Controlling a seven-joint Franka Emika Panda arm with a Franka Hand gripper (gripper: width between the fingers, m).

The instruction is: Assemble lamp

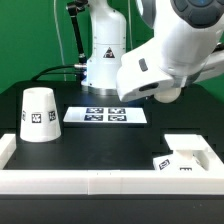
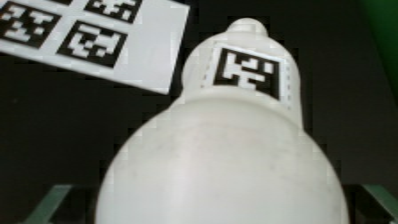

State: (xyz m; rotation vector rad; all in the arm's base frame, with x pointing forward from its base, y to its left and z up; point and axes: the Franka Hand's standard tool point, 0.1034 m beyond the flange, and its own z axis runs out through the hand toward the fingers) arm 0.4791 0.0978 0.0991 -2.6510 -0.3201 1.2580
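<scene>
The white bulb [image 2: 214,150] fills the wrist view, with its tagged neck [image 2: 249,68] pointing away from the camera. My gripper [image 2: 210,215] is shut on the bulb's round body and holds it above the table. Only dim finger edges show at the bulb's sides. In the exterior view the arm's white wrist [image 1: 150,72] hides the gripper, but the bulb shows just below it. The cone shade [image 1: 36,112] stands at the exterior view's left. The flat square base [image 1: 190,152] lies at the exterior view's right, near the front.
The marker board [image 1: 105,115] lies on the black table under the arm and also shows in the wrist view [image 2: 89,30]. A white rail [image 1: 90,182] runs along the table's front edge. The robot's pedestal [image 1: 105,55] stands behind the board.
</scene>
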